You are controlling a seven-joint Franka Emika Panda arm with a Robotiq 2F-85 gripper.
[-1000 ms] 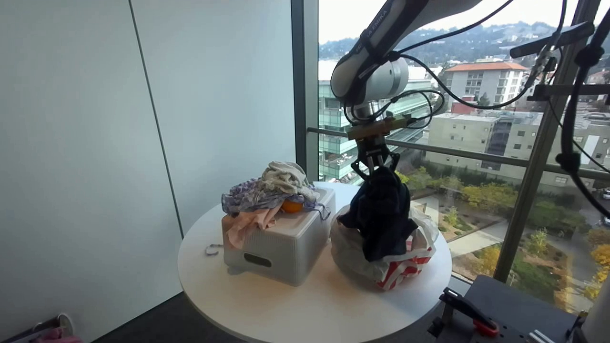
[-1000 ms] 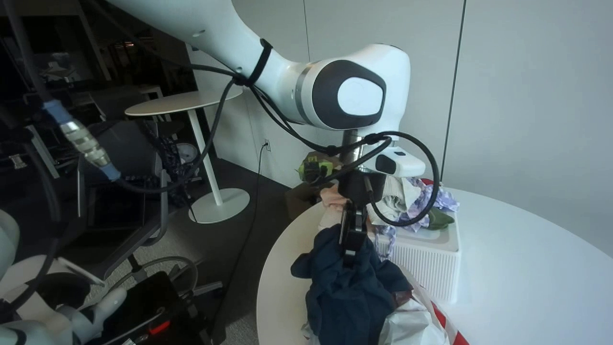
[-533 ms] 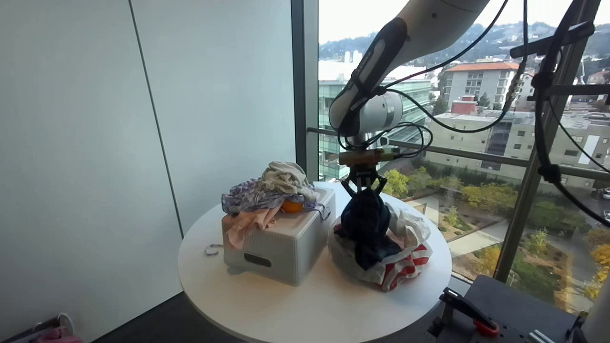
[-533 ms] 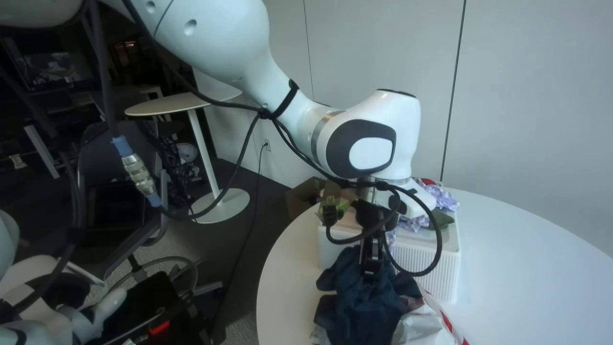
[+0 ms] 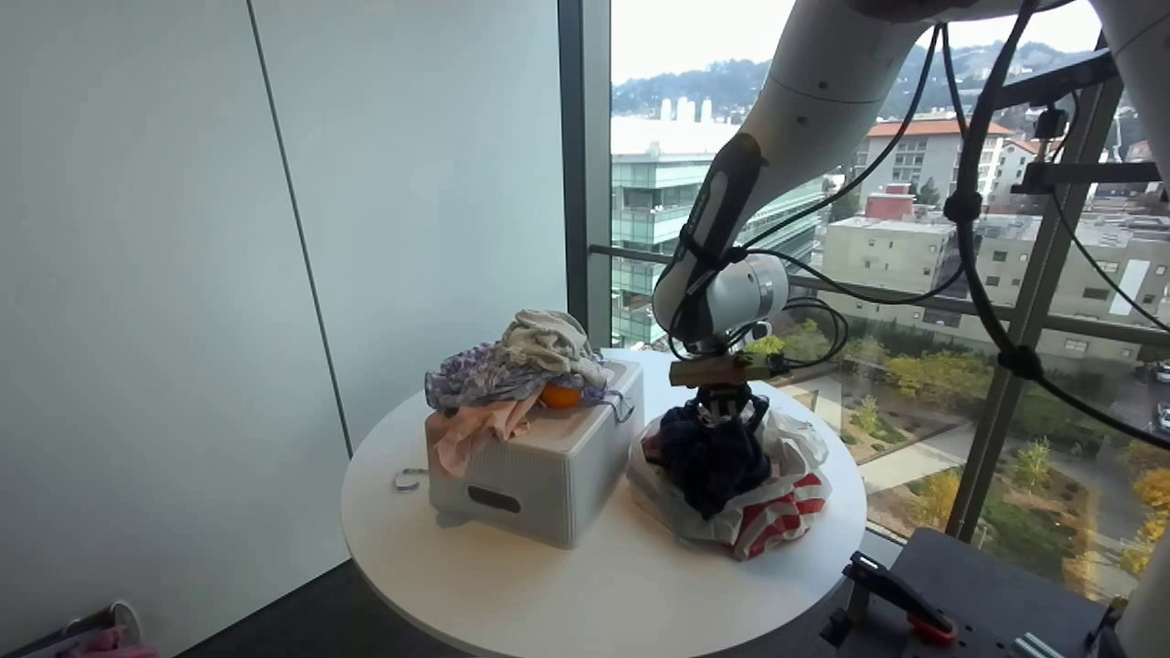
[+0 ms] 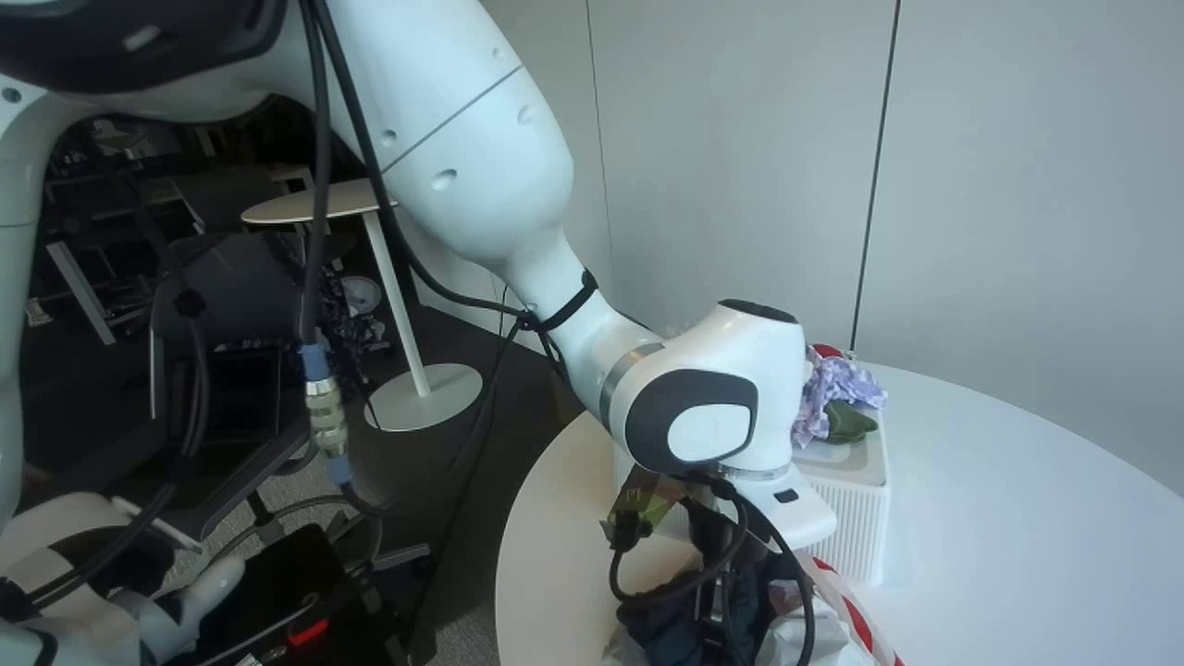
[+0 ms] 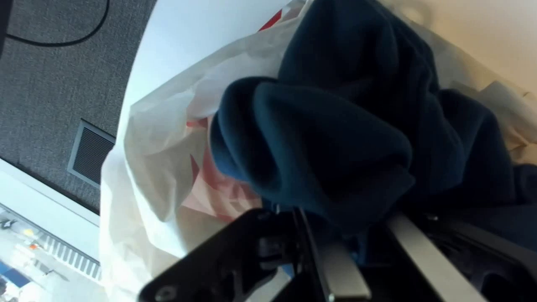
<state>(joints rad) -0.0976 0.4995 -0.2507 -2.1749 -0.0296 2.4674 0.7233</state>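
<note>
In exterior view: table by window; box heaped with clothes; dark cloth pinched by gripper at mouth of bag. In exterior view: box partly blocked by arm. In wrist view: dark cloth partly ringed by bag, floor seen beyond.

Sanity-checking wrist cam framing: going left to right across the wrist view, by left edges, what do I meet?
Floor vent → white bag → dark blue cloth.
</note>
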